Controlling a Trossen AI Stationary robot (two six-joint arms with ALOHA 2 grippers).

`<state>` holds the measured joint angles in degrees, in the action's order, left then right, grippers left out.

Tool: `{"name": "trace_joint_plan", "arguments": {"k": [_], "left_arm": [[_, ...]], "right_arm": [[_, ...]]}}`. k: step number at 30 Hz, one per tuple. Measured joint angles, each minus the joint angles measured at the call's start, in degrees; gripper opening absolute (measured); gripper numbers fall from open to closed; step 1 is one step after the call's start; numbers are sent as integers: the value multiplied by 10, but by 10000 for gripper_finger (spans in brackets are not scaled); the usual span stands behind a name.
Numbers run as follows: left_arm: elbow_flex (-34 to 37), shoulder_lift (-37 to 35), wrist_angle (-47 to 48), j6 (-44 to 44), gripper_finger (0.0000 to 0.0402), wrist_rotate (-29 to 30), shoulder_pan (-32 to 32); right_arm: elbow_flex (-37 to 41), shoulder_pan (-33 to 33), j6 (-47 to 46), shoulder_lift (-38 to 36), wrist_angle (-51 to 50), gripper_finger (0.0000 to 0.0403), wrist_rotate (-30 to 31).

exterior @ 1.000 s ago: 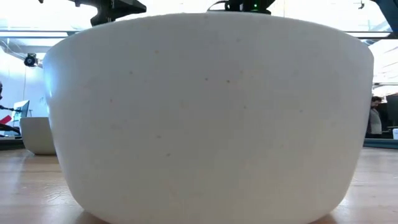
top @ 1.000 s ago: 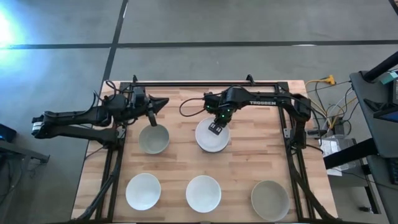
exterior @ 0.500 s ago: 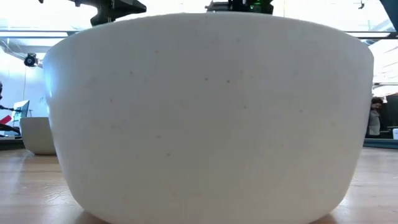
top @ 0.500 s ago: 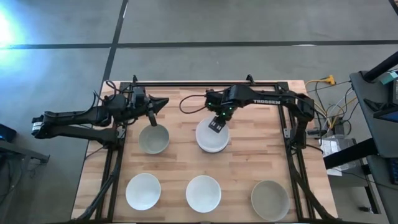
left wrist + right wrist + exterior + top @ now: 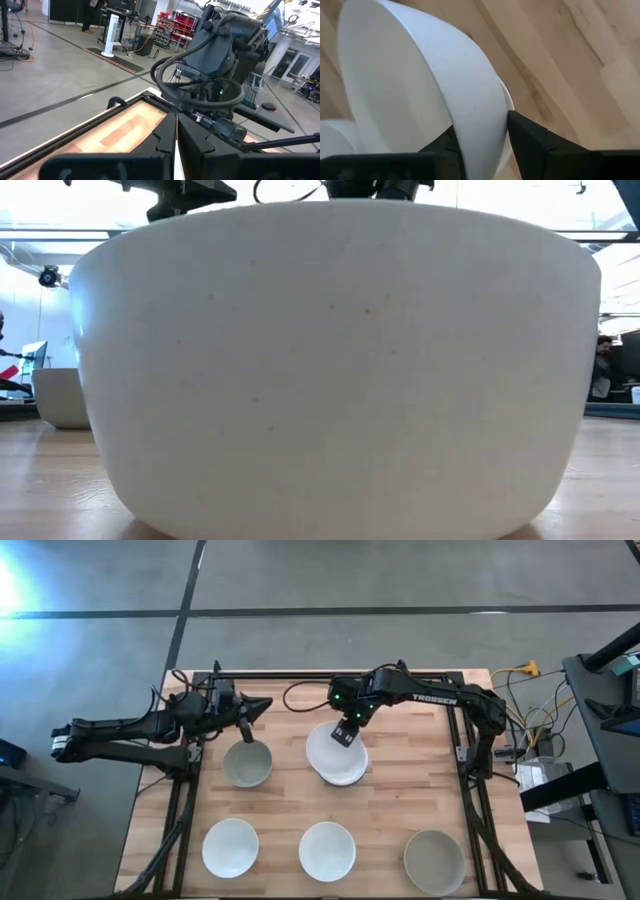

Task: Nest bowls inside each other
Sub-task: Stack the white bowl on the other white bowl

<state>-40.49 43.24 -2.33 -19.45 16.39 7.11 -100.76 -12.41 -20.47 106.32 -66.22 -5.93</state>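
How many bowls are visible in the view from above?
6: front-left bowl, front-middle bowl, front-right bowl; grey-beige bowl back left; lifted white bowl in the right end effector, over a lower bowl. Others may hide nested.

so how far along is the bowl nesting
Barely started. In the high view no finished stack shows. In hand: the right gripper is clamped on the rim of a white bowl, tilted above another white bowl. The left gripper, shut, is held idle high above the table. Left: the three single bowls along the near edge still need nesting.
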Motion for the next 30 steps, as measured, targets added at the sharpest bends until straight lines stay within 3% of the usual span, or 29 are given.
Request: {"name": "trace_joint_plan", "arguments": {"k": [13, 30], "left_arm": [[0, 12, -1, -12, 0, -6, 0], [0, 15, -1, -13, 0, -11, 0]], "right_arm": [[42, 0, 3, 0, -19, 44, -17], [82, 0, -20, 6, 43, 64, -52]]}}
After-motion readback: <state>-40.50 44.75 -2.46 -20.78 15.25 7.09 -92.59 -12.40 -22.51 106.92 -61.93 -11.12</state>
